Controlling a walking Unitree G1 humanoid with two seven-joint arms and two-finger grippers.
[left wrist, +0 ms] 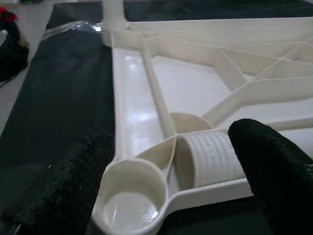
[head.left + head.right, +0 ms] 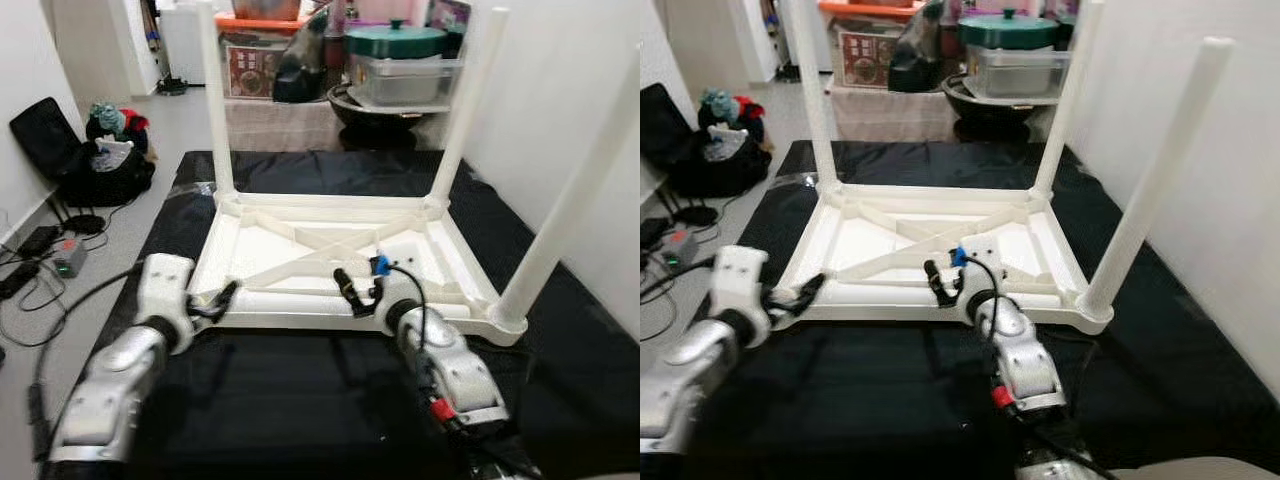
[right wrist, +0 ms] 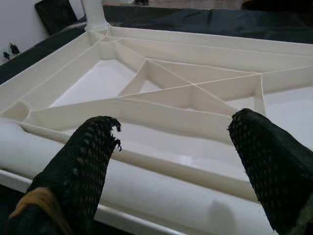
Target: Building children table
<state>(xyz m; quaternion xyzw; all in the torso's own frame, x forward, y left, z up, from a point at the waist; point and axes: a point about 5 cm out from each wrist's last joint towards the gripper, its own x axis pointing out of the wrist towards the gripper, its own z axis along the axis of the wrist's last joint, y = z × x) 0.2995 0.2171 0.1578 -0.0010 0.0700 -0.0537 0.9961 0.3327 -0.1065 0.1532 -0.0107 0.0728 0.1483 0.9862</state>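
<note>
Table top (image 2: 300, 250): white plastic, lying upside down on a black mat (image 2: 300, 400), its ribbed underside facing up.
Fitted legs: three white legs stand upright in corner sockets, at the far left (image 2: 215, 100), the far right (image 2: 470, 100) and the near right (image 2: 570, 200).
Empty socket (image 1: 129, 196): round cup at the near left corner, with no leg in it.
Loose leg (image 1: 210, 156): lies flat along the near edge of the table top, its ribbed end just beside the empty socket.
Left gripper (image 2: 215, 300): at the near left corner, fingers spread, one on each side of the socket and the ribbed end.
Right gripper (image 2: 357, 287): over the middle of the near edge, fingers spread above the loose leg; contact cannot be told.
Background: a green-lidded pot (image 2: 395, 40) and boxes on a low bench, a black bag (image 2: 100, 165) on the floor to the left.
</note>
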